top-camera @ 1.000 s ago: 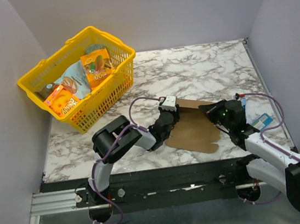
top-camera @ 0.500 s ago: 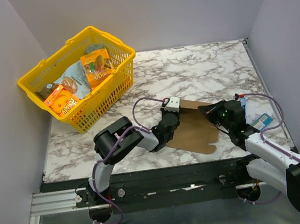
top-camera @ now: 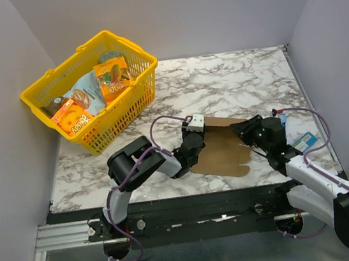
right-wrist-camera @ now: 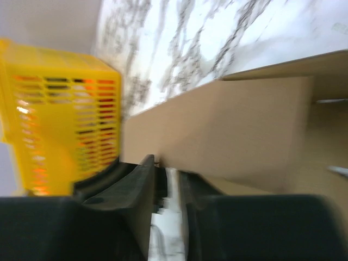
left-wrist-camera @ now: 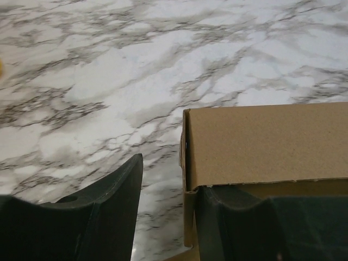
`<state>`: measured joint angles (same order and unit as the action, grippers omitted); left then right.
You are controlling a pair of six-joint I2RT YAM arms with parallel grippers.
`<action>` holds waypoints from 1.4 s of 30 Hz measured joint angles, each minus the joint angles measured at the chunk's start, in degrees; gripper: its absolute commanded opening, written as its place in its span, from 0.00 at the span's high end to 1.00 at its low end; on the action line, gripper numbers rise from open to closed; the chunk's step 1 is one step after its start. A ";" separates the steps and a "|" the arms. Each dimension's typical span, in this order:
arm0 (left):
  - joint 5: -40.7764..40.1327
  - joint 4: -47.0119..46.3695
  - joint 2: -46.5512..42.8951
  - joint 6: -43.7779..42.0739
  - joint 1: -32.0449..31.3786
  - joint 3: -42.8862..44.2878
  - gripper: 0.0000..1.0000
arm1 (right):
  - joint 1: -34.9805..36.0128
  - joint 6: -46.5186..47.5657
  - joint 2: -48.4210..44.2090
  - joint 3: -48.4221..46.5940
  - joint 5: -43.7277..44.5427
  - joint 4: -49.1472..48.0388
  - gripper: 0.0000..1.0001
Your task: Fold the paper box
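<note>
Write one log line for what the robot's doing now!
step: folding | box: side flap raised | left fingers: open beside flap | right fingers: open at box edge

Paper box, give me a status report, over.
Left gripper open at a raised flap. Right gripper slightly open, blurred. Paper box partly folded, on table. Basket well clear.

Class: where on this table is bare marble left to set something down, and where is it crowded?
The table is bare at its far right, between the basket and the right wall, and at the near left in front of the basket. Crowded: near centre, around the paper box and blue packet.
</note>
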<state>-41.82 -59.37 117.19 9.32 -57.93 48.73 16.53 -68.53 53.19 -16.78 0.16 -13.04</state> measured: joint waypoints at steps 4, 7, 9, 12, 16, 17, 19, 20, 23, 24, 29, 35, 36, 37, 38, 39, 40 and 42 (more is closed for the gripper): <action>-4.37 2.73 -1.49 -0.87 3.56 -2.10 0.52 | -0.07 5.07 -1.25 -0.83 -0.57 2.69 0.24; -7.06 4.74 -2.91 -1.99 5.97 -3.28 0.52 | -0.09 9.20 -1.25 -3.63 -3.06 4.39 0.21; -8.41 5.46 -4.20 -2.99 6.21 -4.20 0.52 | -0.09 11.96 -1.25 -6.38 -5.75 5.55 0.21; -9.64 5.29 -5.88 -4.44 5.86 -6.08 0.52 | -0.09 15.85 -1.16 -10.62 -9.22 8.39 0.16; -10.51 2.78 -6.49 -6.47 5.68 -9.31 0.52 | -0.09 21.40 2.38 -18.53 -12.00 13.84 0.19; -10.69 2.14 -6.49 -6.93 5.68 -10.16 0.52 | -0.09 22.64 4.52 -21.09 -12.70 15.21 0.20; -11.19 1.29 -6.49 -7.54 5.68 -11.45 0.52 | -0.09 24.96 10.95 -27.06 -14.03 17.46 0.25; -11.43 0.94 -6.49 -7.78 5.68 -11.82 0.53 | -0.09 25.75 13.86 -29.11 -14.71 18.12 0.27; -11.80 -0.11 -6.49 -8.04 5.68 -12.39 0.53 | -0.11 27.80 21.33 -32.37 -16.63 20.04 0.30; -11.82 -0.50 -6.49 -8.17 5.68 -12.55 0.53 | -0.11 28.41 23.17 -32.87 -17.07 20.81 0.32; -12.22 -2.36 -6.49 -8.98 5.55 -13.27 0.53 | -0.11 31.85 27.67 -34.93 -17.92 23.96 0.35; -12.79 -5.57 -6.49 -11.17 4.83 -14.14 0.53 | -0.11 34.25 27.39 -37.64 -17.90 24.22 0.38; -12.90 -6.45 -6.49 -11.85 4.55 -14.29 0.53 | -0.11 34.47 27.36 -37.83 -17.90 24.24 0.38; -13.05 -7.15 -6.49 -12.37 4.31 -14.38 0.53 | -0.11 34.67 27.36 -37.99 -17.90 24.26 0.38; -13.16 -7.91 -6.45 -12.96 3.96 -14.47 0.53 | -0.11 34.80 27.45 -38.18 -17.92 24.28 0.38; -13.27 -8.48 -6.38 -13.38 3.69 -14.47 0.53 | -0.11 34.99 27.56 -38.40 -18.01 24.30 0.38; -13.42 -9.20 -6.32 -14.10 3.34 -14.47 0.53 | -0.11 35.08 27.85 -38.64 -18.18 24.28 0.38; -13.66 -10.29 -6.05 -14.80 2.89 -14.47 0.53 | -0.11 35.19 28.74 -39.36 -18.73 24.22 0.38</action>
<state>-55.48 -69.67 111.13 -5.48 -55.05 34.26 16.43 -33.34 81.93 -56.14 -18.57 11.18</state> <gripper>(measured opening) 0.471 0.621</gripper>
